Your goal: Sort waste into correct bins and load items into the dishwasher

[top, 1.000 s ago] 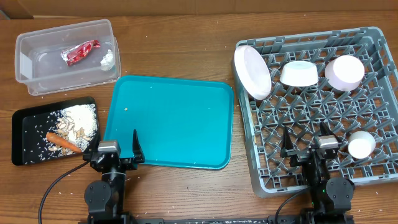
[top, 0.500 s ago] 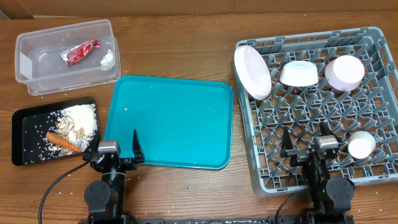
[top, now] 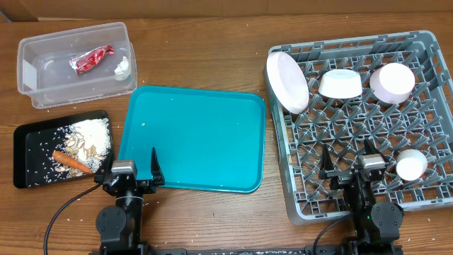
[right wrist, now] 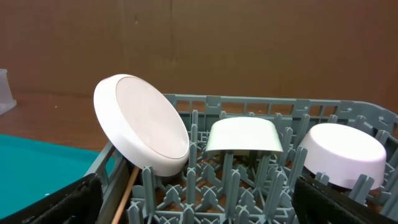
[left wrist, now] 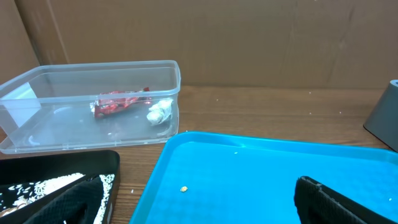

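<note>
The clear tub (top: 42,95) at the back left holds the red wrapper (top: 90,59) and the white scrap (top: 122,67); both also show in the left wrist view, wrapper (left wrist: 121,102), scrap (left wrist: 158,113). The black tray (top: 21,159) holds beige food bits (top: 90,136) and the carrot (top: 71,162). The grey dish rack (top: 283,152) holds the tilted white plate (top: 287,81), a white bowl (top: 340,83), a pink cup (top: 392,83) and a small white cup (top: 410,164). A wooden chopstick (right wrist: 126,191) lies under the plate. My left gripper (top: 132,170) and right gripper (top: 349,161) are open and empty.
The teal serving tray (top: 192,138) lies between the bins and the rack, with one tiny crumb (left wrist: 184,188) on it. Scattered rice grains lie on the wooden table round the black tray. A cardboard wall stands behind the table.
</note>
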